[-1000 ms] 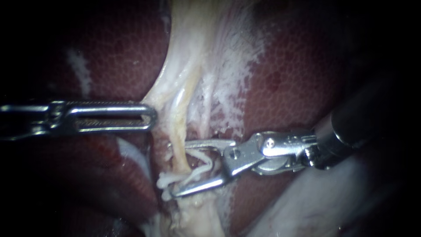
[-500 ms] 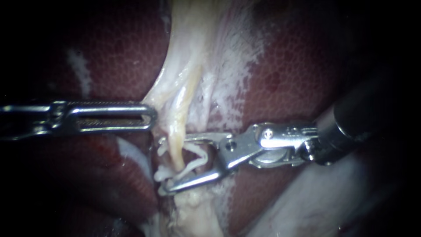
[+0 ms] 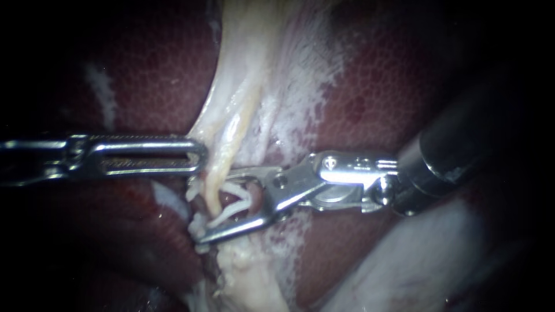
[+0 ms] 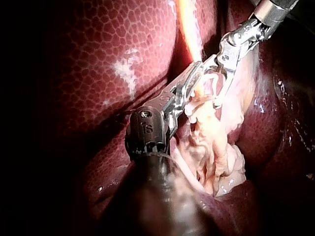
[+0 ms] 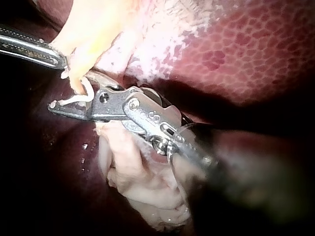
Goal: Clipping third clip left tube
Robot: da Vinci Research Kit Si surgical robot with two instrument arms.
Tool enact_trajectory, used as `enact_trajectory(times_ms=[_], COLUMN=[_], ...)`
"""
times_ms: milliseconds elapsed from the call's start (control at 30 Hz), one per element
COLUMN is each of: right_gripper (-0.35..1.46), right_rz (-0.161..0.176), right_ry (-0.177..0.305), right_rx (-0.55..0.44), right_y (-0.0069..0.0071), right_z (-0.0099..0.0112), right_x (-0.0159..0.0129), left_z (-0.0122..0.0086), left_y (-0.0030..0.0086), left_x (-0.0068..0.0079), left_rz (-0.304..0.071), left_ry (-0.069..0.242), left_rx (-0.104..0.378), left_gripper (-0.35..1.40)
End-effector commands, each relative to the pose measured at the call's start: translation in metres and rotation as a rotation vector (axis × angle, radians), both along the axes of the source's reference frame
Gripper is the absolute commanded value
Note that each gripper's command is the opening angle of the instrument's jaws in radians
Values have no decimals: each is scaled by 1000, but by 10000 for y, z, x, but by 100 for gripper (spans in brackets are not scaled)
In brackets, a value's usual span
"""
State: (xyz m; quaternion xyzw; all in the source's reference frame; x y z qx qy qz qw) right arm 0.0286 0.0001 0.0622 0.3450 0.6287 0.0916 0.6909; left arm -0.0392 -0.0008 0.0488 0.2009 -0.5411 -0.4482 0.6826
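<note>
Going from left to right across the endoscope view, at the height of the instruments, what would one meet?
Left instrument → tube → right instrument's shaft; the clip overlaps the tube, so it is left out.

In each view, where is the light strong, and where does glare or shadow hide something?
Endoscope view: light centres on the tube and white clip, glare on the hinge of the right instrument, borders black. Left wrist view: shaft of the left instrument shadowed. Right wrist view: its own shaft dark.
</note>
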Motion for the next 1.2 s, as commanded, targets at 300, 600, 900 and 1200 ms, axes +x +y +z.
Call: enact_trajectory(times_ms=[300, 600, 900, 1200], right_gripper=[49, 51, 57, 52], right_rz=[0, 5, 7, 6], right_ry=[-3, -22, -26, -25], right_rx=[26, 79, 90, 91], right_y=[14, 17, 19, 20], right_z=[-8, -10, -9, -8], right_x=[-5, 5, 15, 12], left_z=[-1, -2, -3, -4], left_y=[2, 3, 3, 4], left_x=[1, 2, 2, 3], left_rz=[1, 1, 1, -1], left_ry=[-1, -1, -1, 0], left_rx=[1, 2, 2, 3], left_gripper=[-35, -35, -35, -35])
